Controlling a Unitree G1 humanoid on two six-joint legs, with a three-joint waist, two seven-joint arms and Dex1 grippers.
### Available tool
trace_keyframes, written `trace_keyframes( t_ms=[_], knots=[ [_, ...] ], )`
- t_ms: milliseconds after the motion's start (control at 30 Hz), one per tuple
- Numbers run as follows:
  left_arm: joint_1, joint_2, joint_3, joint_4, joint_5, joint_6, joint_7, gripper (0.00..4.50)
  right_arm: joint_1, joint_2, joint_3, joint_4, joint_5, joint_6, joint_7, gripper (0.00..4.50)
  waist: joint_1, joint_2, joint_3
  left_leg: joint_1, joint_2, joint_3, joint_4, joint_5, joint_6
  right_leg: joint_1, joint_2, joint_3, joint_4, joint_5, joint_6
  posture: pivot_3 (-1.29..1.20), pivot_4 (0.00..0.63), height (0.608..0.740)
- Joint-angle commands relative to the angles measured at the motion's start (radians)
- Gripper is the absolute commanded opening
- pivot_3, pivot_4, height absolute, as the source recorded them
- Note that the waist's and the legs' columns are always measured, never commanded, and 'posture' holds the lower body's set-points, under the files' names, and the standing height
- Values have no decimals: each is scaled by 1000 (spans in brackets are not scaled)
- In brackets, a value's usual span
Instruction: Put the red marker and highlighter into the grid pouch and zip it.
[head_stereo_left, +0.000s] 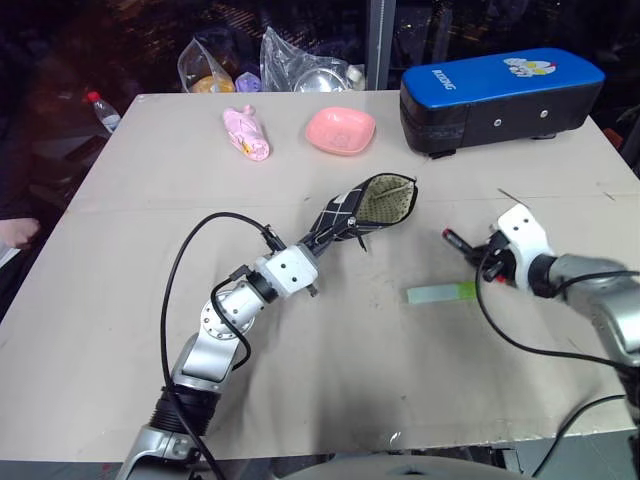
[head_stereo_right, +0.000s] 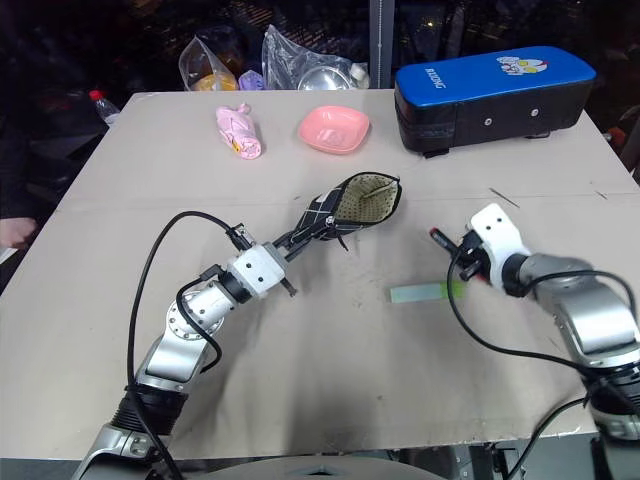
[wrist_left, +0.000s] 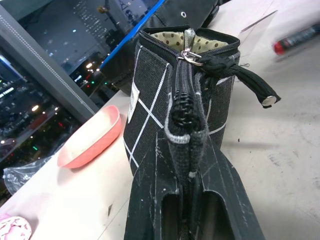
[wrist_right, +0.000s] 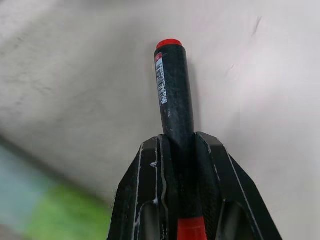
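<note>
Fingers of the right gripper pinched the one red marker in the right wrist view, a close grip the head views left unclear. One highlighter lay at centre right of the frame. Higher, near centre, the left gripper clamped the grid pouch, whose mouth gaped open.

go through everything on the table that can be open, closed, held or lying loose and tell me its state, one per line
Grid pouch: unzipped, mouth open, tail end pinched by left gripper.
Red marker: clamped in right gripper.
Highlighter: lying loose on table, capped.
Blue case: closed.
Pink bowl: upright.
</note>
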Motion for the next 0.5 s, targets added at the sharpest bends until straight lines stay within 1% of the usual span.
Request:
trace_keyframes(
  t_ms=[33, 133, 233, 300, 367, 500],
  knots=[
    [-15, -10, 0, -30, -14, -7, 3, 0, -117, -97, 42, -38, -82, -191, 115, 67, -2, 0, 0, 0, 0, 0, 0, 0, 0, 0, 1, 0, 0, 0, 0, 0, 150, 740],
    [-24, -16, -5, -26, -13, -6, 1, 0, -238, -162, 135, -27, -180, -343, 222, 67, -1, 0, 0, 0, 2, -1, -1, 0, 0, 0, 3, 0, 0, 0, 0, 0, 150, 740],
    [-34, -23, -11, -21, -12, -8, 1, 0, -329, -168, 225, 7, -271, -461, 300, 67, -1, 0, 0, -1, 3, 0, -1, 0, 0, -3, 5, 2, 0, 0, -1, 0, 150, 740],
    [-44, -27, -17, -14, -9, -14, -2, 0, -381, -148, 286, 49, -334, -544, 344, 67, 0, 0, 0, -2, 3, 0, 0, 0, 0, -4, 5, 3, 1, 1, -2, 0, 150, 740],
    [-52, -31, -22, -11, -10, -17, -6, 0, -433, -115, 343, 124, -415, -623, 351, 67, 0, 0, 0, -3, 3, 1, 0, 0, 0, -4, 4, 3, 0, 2, -4, 0, 150, 740],
    [-60, -40, -35, -29, -27, -4, -20, 0, -510, -43, 404, 248, -515, -757, 366, 67, 2, 0, 0, -4, 2, 3, 2, 0, 0, -5, 4, 4, 1, 3, -2, 0, 150, 740]
  ],
)
